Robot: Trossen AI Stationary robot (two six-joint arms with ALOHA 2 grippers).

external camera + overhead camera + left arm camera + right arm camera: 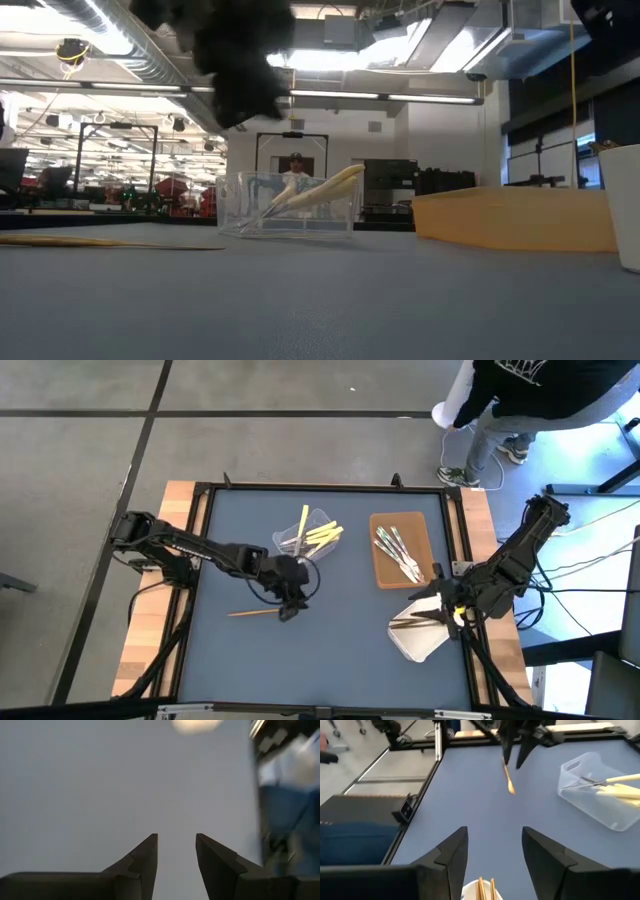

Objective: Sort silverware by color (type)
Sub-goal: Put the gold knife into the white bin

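**Both arms poised over the blue surface, jaws empty**

The left gripper (pixel 290 607) hangs above the blue surface (pixel 330 650), its jaws parted with a clear gap and nothing between them; the left wrist view shows mostly bare surface past the two dark fingertips (pixel 145 855). Just beside those jaws, out toward the surface's left edge, a single orange-brown utensil (pixel 255 613) lies flat. In the right wrist view the same utensil (pixel 508 780) sits right under the far gripper's tips; whether they touch it cannot be told.

On the other side of the left jaws, near them, stands the clear plastic tub (pixel 312 538) holding the pale yellow utensils (pixel 322 536), which lean out over its rim, along with a few silver pieces too small to make out. In the low view the tub (pixel 288 205) stands upright with yellow handles slanting upward.

The right gripper (pixel 432 606) is released as well, jaws spread and grasping nothing. It sits over the white tray (pixel 420 640), where more orange-brown utensils (pixel 486 889) lie just below the jaws. Near these jaws, the brown tray (pixel 385 560) carries the shiny silver utensils (pixel 398 553).

A person (pixel 520 400) stands on the floor beyond the surface.
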